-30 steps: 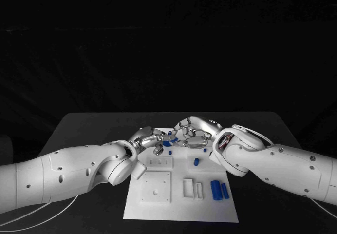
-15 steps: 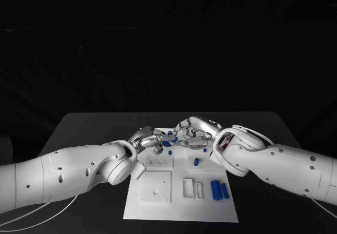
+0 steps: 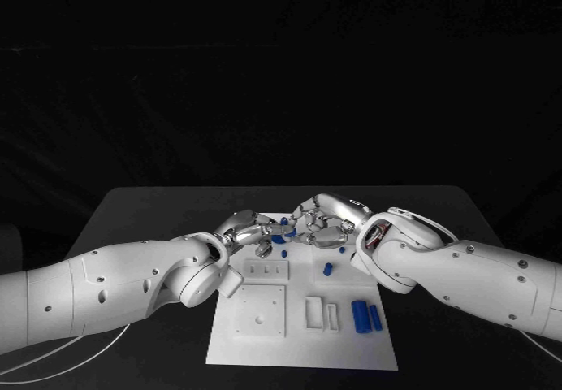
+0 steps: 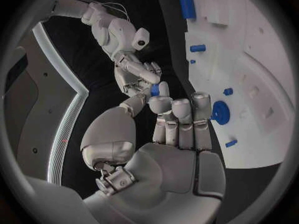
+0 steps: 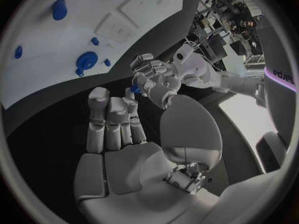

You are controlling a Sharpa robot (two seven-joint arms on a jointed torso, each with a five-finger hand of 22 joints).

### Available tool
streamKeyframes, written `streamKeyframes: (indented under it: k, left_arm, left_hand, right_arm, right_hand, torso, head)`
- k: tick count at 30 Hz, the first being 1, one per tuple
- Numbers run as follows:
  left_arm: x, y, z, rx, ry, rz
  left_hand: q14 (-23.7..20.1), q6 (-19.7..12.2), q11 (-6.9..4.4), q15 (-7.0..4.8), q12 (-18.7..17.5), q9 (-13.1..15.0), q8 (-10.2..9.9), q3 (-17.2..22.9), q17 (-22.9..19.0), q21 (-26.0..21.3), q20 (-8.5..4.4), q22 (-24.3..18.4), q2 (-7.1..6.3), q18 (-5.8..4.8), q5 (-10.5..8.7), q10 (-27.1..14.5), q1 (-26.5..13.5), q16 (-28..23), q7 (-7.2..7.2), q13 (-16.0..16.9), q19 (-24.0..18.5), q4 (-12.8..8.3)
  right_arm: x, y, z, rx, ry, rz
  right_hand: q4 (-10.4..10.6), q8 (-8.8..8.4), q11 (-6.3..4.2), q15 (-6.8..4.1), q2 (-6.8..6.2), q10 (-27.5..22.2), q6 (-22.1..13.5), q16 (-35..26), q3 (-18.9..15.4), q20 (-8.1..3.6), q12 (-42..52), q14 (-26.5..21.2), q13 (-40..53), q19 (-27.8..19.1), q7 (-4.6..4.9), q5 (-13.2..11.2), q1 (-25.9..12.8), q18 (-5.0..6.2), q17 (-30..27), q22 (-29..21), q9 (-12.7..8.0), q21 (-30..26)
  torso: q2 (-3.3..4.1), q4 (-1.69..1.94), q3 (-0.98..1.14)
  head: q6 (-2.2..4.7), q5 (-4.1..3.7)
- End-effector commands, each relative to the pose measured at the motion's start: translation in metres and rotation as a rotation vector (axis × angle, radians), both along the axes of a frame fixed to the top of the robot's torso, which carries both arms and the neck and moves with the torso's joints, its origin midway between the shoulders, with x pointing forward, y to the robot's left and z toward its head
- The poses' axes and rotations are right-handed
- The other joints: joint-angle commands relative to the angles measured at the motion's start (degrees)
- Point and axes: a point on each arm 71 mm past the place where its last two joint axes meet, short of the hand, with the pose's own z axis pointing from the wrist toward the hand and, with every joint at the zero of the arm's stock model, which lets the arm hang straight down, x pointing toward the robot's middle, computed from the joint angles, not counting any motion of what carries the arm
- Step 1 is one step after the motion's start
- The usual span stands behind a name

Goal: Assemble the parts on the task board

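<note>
From the head we look down on the bench [image 3: 153, 207]; each wrist camera sits close behind its own fingers [image 4: 181, 115], facing past them. All three share the task board [image 3: 302, 341].

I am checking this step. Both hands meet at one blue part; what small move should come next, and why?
Probably one hand should firm its pinch on the part before the other lets go: left hand and right hand meet fingertip to fingertip above the board, and which holds the part is unclear.
</note>
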Motion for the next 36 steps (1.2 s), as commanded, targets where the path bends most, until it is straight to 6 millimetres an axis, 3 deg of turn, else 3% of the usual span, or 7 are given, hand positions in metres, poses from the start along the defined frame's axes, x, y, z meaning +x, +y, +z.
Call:
streamKeyframes:
  k: [1, 16, 36]
  left_arm:
    - [-0.0017, -0.0033, 0.0005, -0.009, 0.002, -0.033]
    - [-0.0018, -0.0033, -0.0003, -0.013, 0.016, -0.037]
    - [-0.0022, -0.0038, -0.0011, -0.009, 0.026, -0.046]
  left_hand:
    - [0.3, 2.6, -0.69, -2.3, -0.2, 0.1, 0.2, 0.3, -0.1, -0.2, -6.98, 0.7, 0.5, -0.12, 0.43, -1.2, 1.3, -0.2, -0.89, 0.0, -0.3, -0.7]
    - [0.1, 2.5, -0.56, -2.17, -0.3, 0.1, 0.2, 0.1, -0.2, -0.3, -6.95, 0.7, -0.28, -0.25, 1.42, -1.4, 2.6, -0.3, -0.78, -0.1, -0.5, -1.5]
    - [0.1, 2.7, -0.58, -2.17, -0.3, 0.2, 0.2, 0.0, -0.3, -0.3, -6.94, 0.7, -0.09, -0.3, 1.77, -1.3, 2.8, -0.3, -0.8, -0.1, -0.5, -1.5]
  right_arm:
    - [0.0013, -0.0016, -0.0002, -0.01, -0.007, 0.0]
    - [0.0027, -0.0025, -0.0005, -0.013, -0.012, -0.003]
    - [0.0041, -0.0023, -0.0004, -0.011, -0.018, -0.008]
  right_hand:
    - [0.0, 0.21, -0.44, -0.39, 0.07, 0.1, 0.9, -0.1, 0.3, -0.27, 0.3, 0.0, -0.1, 0.0, 0.66, -0.3, 0.5, 2.16, 0.1, 1.1, 0.1, 0.3]
    - [0.0, 0.22, -0.45, -0.4, 0.18, 0.1, 0.9, -0.1, 0.6, -0.29, 0.3, 0.0, -0.1, 0.1, 0.65, -0.3, 0.4, 2.16, 0.1, 1.1, 0.1, 0.4]
    - [0.0, 0.18, -0.43, -0.38, 0.08, 0.2, 0.8, -0.1, 0.7, -0.3, 0.4, 0.0, -0.1, 0.1, 0.68, -0.3, 0.2, 2.16, 0.1, 1.1, 0.1, 0.5]
  torso:
    - [0.02, -0.03, 0.01]
    - [0.0, -0.03, 0.0]
    - [0.02, -0.01, 0.02]
  head:
    - [-0.05, -0.01]
    - [-0.1, -0.02]
    - [-0.13, 0.04]
